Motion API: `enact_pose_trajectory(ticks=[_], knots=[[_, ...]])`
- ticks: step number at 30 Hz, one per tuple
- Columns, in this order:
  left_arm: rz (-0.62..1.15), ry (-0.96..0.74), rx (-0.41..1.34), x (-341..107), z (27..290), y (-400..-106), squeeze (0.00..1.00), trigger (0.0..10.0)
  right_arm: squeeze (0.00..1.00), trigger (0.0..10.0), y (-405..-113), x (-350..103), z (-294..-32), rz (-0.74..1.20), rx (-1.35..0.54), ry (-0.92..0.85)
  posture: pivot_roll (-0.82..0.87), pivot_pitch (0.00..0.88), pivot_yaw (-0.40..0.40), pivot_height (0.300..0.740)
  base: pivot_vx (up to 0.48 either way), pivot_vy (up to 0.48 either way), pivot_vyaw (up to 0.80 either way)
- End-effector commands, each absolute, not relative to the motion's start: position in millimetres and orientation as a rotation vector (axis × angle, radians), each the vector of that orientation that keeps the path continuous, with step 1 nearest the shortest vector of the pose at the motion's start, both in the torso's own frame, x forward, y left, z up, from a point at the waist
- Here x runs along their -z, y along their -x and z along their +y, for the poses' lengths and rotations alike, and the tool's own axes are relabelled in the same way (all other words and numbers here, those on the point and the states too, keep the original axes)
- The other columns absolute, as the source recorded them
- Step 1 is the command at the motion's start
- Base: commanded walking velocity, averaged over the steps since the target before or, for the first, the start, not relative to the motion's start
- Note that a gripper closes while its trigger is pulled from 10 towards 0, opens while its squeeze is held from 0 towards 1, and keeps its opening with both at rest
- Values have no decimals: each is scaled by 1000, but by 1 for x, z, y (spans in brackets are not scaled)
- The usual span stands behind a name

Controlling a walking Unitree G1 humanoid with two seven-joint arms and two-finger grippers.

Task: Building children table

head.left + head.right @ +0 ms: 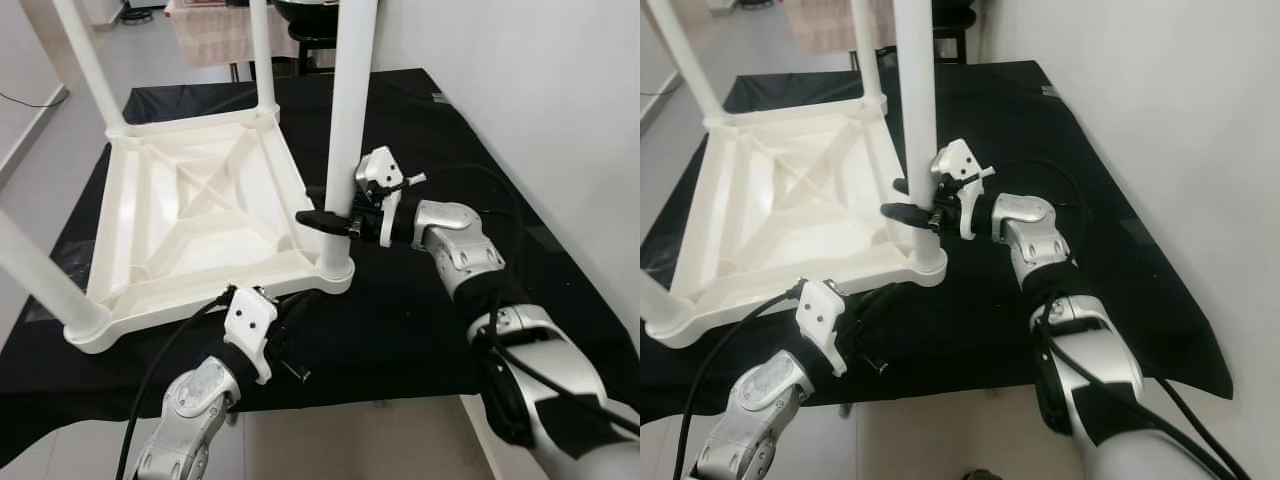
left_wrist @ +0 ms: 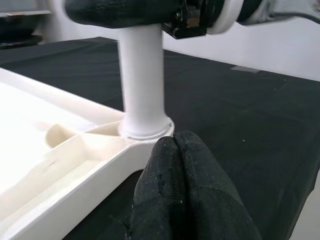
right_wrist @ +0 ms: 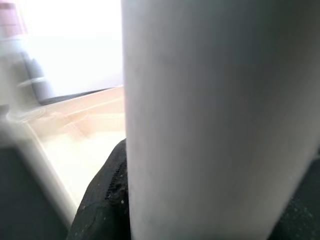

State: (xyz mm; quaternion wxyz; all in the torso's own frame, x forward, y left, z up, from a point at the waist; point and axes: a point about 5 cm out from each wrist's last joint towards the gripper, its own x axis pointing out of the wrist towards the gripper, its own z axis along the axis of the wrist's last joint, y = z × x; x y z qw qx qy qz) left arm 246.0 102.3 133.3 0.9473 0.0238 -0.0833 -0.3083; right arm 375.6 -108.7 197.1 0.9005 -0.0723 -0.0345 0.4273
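left eye view: the white plastic children's table top (image 1: 190,225) lies upside down on the black-covered counter (image 1: 420,330), with four white tube legs standing up from its corners, so the build looks nearly done. what seems left is seating or tightening the near-right white tube leg (image 1: 345,120) in its corner socket (image 1: 335,268).

the right gripper (image 1: 335,215) has its black fingers (image 1: 322,219) closed around that leg, a little above the socket. the left gripper (image 2: 175,200) sits low, its fingers (image 2: 182,165) pressed together on nothing and tipped against the table top's rim just below the same socket.

room is tight here: the near counter edge runs just behind the left fingers, and the white wall (image 1: 540,90) stands close behind the right arm. the open counter lies beyond the right fingers, towards the far corner. the other legs stand well apart from both sets of fingers.
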Motion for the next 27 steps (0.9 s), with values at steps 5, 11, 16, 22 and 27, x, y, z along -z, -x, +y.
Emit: enact_pose_trajectory(ticks=[5, 11, 16, 22, 27], knots=[[-155, -51, 626, -132, 107, -245, 0, 10000, 0, 0, -331, -133, -97, 185, -432, 58, 26, 120, -4, 740, 0, 0, 0], [-151, -59, 624, -131, 108, -245, 0, 10000, 0, 0, -336, -147, -77, 71, -536, 190, 31, 111, -1, 740, 0, 0, 0], [-156, -76, 608, -132, 109, -246, 0, 10000, 0, 10000, -340, -147, -74, 87, -507, 178, 45, 109, 8, 740, 0, 0, 0], [-153, -69, 616, -132, 109, -247, 0, 10000, 1000, 10000, -341, -165, -76, 47, -541, 105, 43, 107, 8, 740, 0, 0, 0], [-154, -65, 618, -132, 107, -248, 0, 10000, 0, 10000, -354, -188, -80, -40, -723, 122, 51, 106, -11, 740, 0, 0, 0]])
